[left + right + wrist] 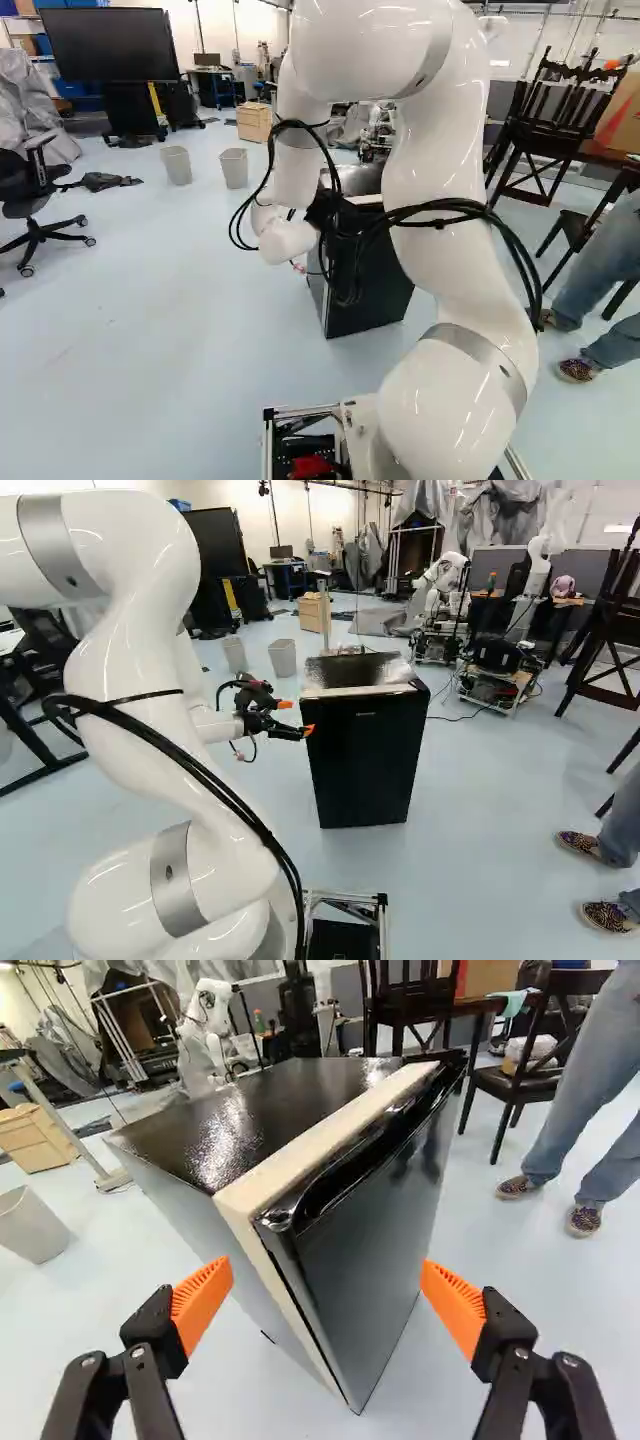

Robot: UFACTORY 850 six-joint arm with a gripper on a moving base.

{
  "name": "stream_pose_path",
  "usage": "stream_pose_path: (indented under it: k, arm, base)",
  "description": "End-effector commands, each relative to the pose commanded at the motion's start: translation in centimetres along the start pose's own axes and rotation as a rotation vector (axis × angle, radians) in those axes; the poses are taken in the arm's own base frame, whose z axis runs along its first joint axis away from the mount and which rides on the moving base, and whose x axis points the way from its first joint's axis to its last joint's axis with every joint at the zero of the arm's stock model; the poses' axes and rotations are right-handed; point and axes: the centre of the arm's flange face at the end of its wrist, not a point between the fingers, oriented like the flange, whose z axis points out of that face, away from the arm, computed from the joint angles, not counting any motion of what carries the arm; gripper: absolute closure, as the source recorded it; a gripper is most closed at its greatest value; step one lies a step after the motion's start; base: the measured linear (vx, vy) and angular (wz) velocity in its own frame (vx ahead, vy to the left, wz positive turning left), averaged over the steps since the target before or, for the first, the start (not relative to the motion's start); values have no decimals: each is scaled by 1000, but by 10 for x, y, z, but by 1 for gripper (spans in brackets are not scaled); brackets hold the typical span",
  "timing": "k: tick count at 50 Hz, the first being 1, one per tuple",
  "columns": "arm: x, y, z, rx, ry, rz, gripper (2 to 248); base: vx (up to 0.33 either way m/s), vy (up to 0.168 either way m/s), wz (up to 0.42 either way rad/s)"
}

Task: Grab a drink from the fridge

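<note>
At twelve o'clock from your gripper [327, 1295], the black mini fridge [365, 760] stands corner-on; at about three o'clock from the gripper in the right base view. Its door [375, 1240] looks shut. No drink visible; presumably inside, so door first.

Step in hand, as judged: line up on the door's near upright edge and work it away from the cabinet. Keep that edge centred between the pads, ease ahead slowly, and get one fingertip behind the door's rim, not onto the pale strip [320, 1140] beside it. Then swing along the hinge arc; a straight pull could slip off or drag the fridge. Hinge side can't be told, and the door seam is too dark down low to be sure how much gap you have, so test lightly. Watch your clearance at the side wall [245, 1270].

Jaws: spread wide, roughly at nine and three o'clock about the corner, orange pads [203, 1302] facing each other. Nothing gripped, no contact that you can make out.
</note>
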Motion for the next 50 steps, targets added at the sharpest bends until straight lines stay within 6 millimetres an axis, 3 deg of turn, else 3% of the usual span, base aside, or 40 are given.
stream_pose_path:
  k: [50]
  arm:
    - [1, -2, 2, -13, 5, 9, 3]
  base:
    - [0, 0, 0]
